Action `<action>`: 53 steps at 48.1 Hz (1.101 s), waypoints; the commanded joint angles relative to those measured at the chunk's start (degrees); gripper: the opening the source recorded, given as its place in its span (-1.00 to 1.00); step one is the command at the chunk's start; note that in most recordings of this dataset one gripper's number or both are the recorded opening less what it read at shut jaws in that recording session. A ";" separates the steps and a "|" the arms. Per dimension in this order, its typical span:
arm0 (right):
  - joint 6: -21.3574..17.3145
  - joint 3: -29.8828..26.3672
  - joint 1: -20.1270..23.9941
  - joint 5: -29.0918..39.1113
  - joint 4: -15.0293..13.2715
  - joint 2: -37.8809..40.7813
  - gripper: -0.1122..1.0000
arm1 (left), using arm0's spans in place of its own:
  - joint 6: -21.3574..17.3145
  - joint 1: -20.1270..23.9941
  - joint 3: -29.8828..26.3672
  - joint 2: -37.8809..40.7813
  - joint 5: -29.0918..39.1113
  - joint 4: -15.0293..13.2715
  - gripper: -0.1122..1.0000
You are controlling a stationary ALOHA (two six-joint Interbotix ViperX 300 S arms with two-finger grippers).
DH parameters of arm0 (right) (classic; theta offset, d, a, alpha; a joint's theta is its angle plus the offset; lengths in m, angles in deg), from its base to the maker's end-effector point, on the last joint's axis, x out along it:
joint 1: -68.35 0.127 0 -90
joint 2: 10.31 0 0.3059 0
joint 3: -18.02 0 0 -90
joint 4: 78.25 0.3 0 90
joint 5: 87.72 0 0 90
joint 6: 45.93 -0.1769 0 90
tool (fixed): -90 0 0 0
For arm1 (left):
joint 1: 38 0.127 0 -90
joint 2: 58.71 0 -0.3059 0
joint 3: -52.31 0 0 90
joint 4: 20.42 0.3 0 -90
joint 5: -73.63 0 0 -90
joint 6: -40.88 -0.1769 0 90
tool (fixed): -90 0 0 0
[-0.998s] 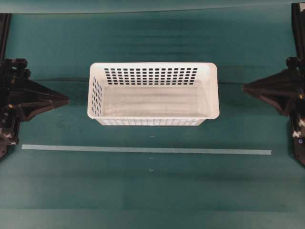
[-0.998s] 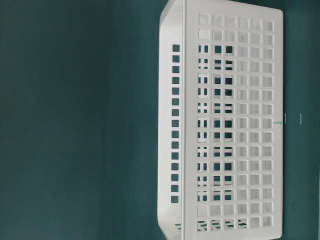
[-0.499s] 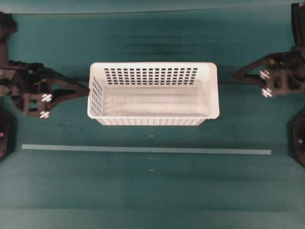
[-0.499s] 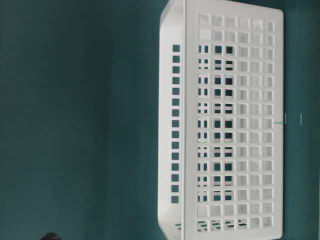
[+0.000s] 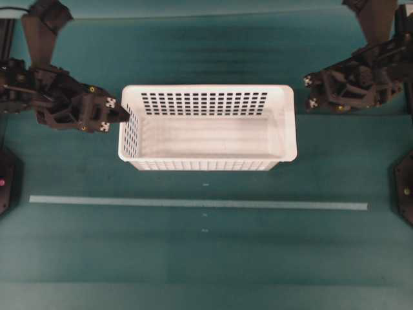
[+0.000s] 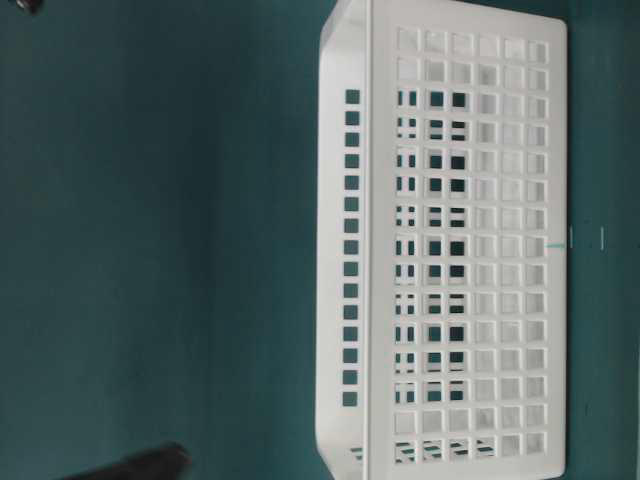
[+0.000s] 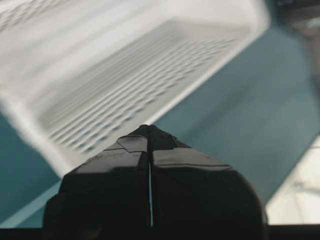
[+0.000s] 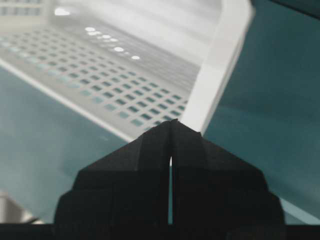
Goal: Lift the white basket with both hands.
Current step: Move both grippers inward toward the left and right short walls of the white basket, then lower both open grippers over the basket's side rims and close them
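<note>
Both grippers clenched, empty, flanking white basket (image 5: 208, 126) mid-table.
Left wrist view blurred; table-level view cuts off basket's end. Left gripper (image 5: 124, 115) tip at left rim; right gripper (image 5: 308, 91) just off the far right corner, angled inward.

**Obscured and Cropped Areas**

Left wrist view: the white basket (image 7: 125, 75) is motion-blurred, its hole grid smeared, and its rim runs off the top and left edges.

Table-level view: a blurred dark shape (image 6: 140, 465) is cut by the bottom edge and cannot be identified.

Overhead view: both arms leave the frame at the sides.
</note>
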 commanded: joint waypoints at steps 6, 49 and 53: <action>-1.67 -5.27 0.09 12.74 -4.13 4.57 -0.80 | 0.18 0.26 -4.13 2.99 10.46 0.44 -0.88; -4.92 -8.88 0.44 10.99 -5.89 9.32 0.60 | 0.00 0.79 -1.67 3.96 8.00 0.70 0.70; -5.98 -8.61 0.62 8.96 -5.89 9.84 0.88 | 0.00 1.05 -1.41 4.22 7.56 0.70 0.96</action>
